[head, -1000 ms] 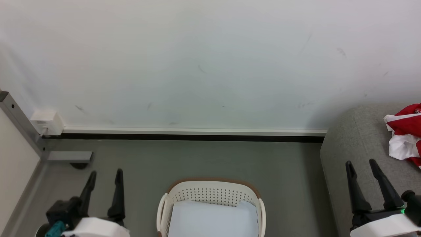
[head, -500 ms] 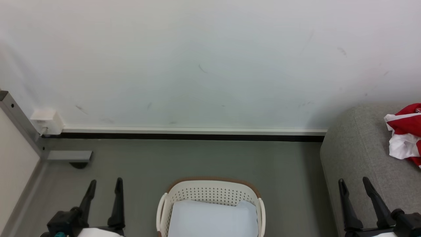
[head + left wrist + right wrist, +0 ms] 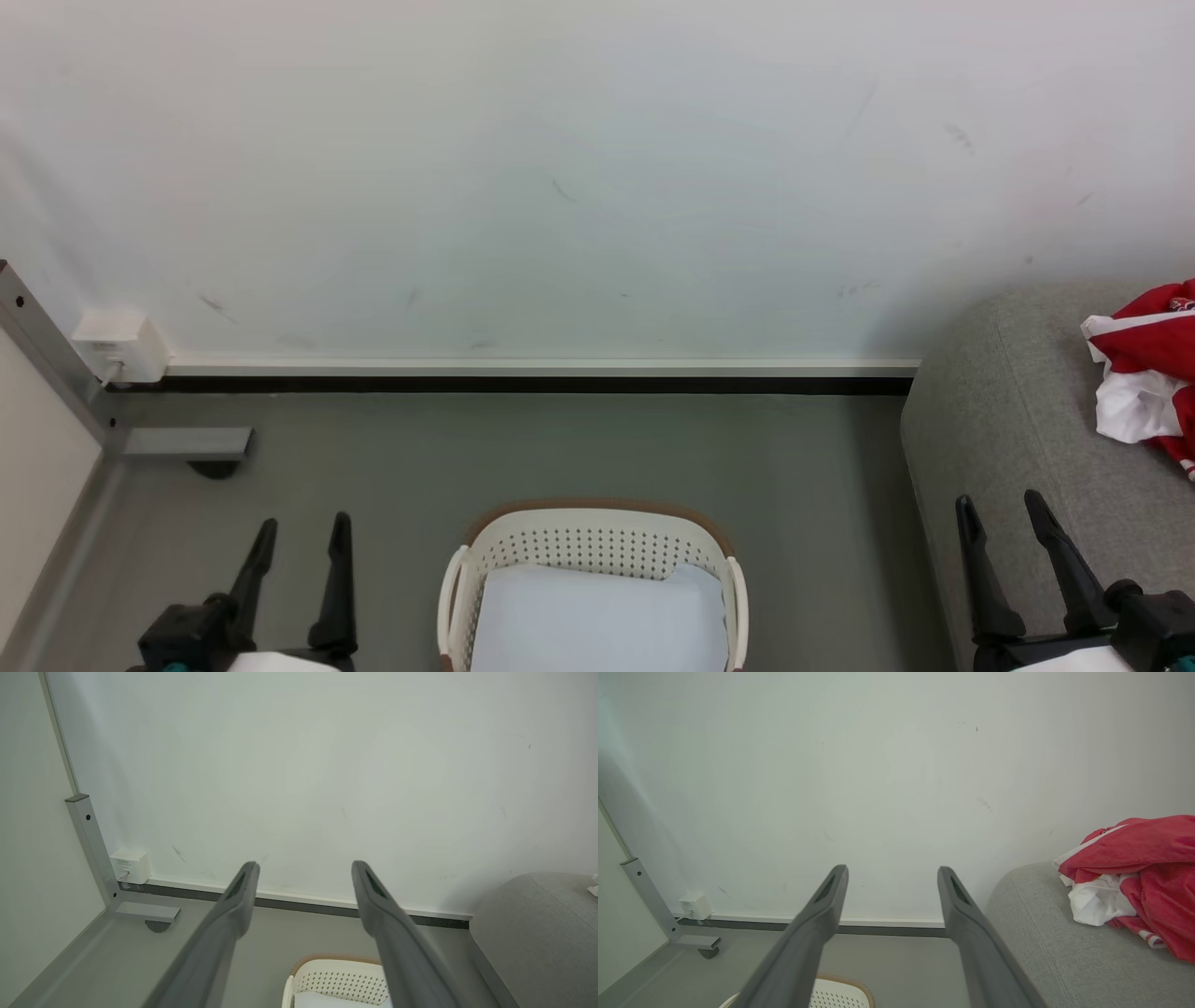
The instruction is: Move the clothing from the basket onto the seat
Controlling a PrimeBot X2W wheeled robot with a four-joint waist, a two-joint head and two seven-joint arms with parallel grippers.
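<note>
clothing [image 3: 1144, 373]: red-and-white garment lying crumpled on the seat, at the right edge of the head view; well apart from the basket.
seat [image 3: 1008, 420]: grey sofa with a rounded corner nearest the wall. Its left side drops straight to the floor, and a strip of floor separates it from the basket.
basket [image 3: 588, 541]: cream, perforated and brown-rimmed, standing on the floor at bottom centre of the head view and cut off by that view's lower edge. A pale pad [image 3: 597, 616] lies flat inside, touching the far wall of the basket.
left end effector [image 3: 305, 519]: released, fingers spread with nothing between them; it is over the floor left of the basket, with a gap of floor between the two.
right end effector [image 3: 997, 498]: released, fingers spread with nothing between them; seen against the seat's left edge, short of the clothing.
floor [image 3: 560, 448]: a grey band runs from the basket's far rim to the baseboard, and widens leftward as far as the post.
wall [image 3: 560, 187]: white and lightly scuffed; it meets the floor along a white-and-black baseboard [image 3: 541, 375] that ends at the seat's corner.
post [image 3: 47, 355]: grey metal, slanting in from the left edge, with a flat foot [image 3: 187, 441] on the floor and a white box [image 3: 119, 343] just beside it on the wall.
</note>
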